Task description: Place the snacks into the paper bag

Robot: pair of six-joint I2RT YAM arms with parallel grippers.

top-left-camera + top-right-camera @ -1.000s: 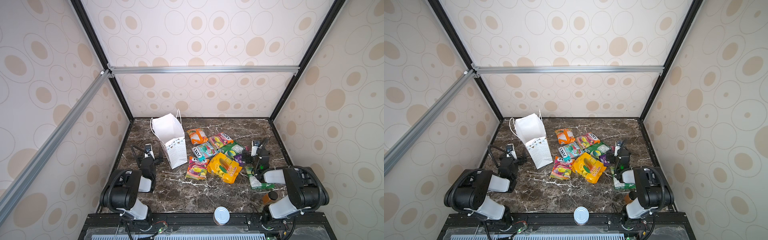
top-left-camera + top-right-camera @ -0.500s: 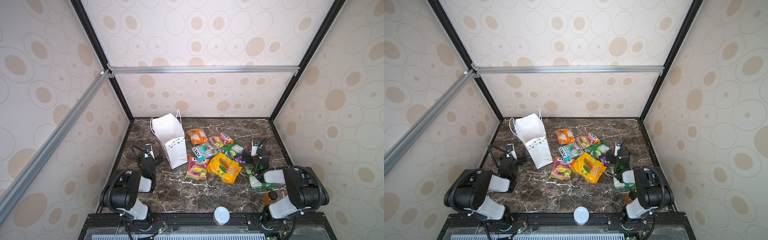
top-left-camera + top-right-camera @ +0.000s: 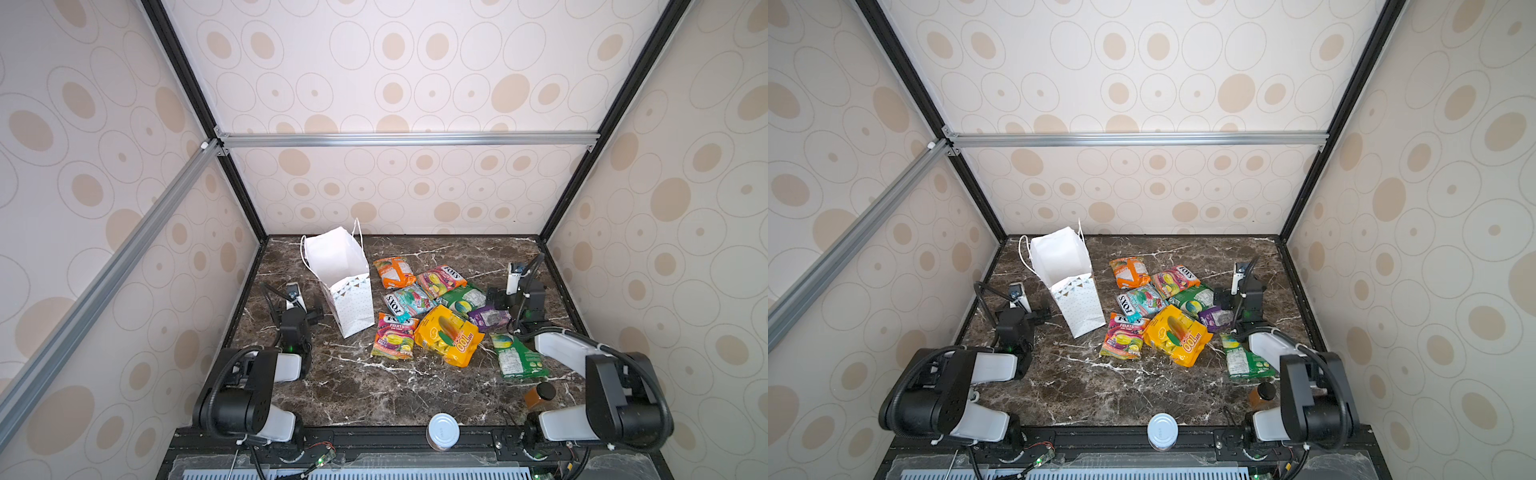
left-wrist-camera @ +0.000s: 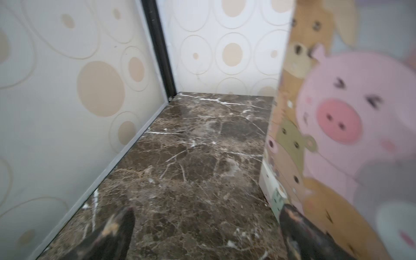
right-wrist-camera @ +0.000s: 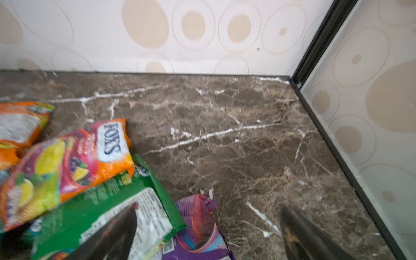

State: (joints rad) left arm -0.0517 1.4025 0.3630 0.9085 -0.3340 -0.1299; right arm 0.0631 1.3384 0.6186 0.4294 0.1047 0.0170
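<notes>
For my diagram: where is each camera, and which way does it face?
Top views: high at the front, looking down on the dark marble table; left arm, right arm show.
Left wrist: beside the white, cartoon-sided paper bag, facing the far left corner; open left gripper shows.
Right wrist: by glossy snack packets, facing the far right corner; open right gripper shows.
Shared: both top views also show bag and packets.

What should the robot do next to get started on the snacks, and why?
Probably lower the right gripper onto the purple packet and close on it. Its jaws stand open and empty, the packet shows between them in the right wrist view, at the edge of the pile, and the other snacks lie beside the paper bag, not in it.
</notes>
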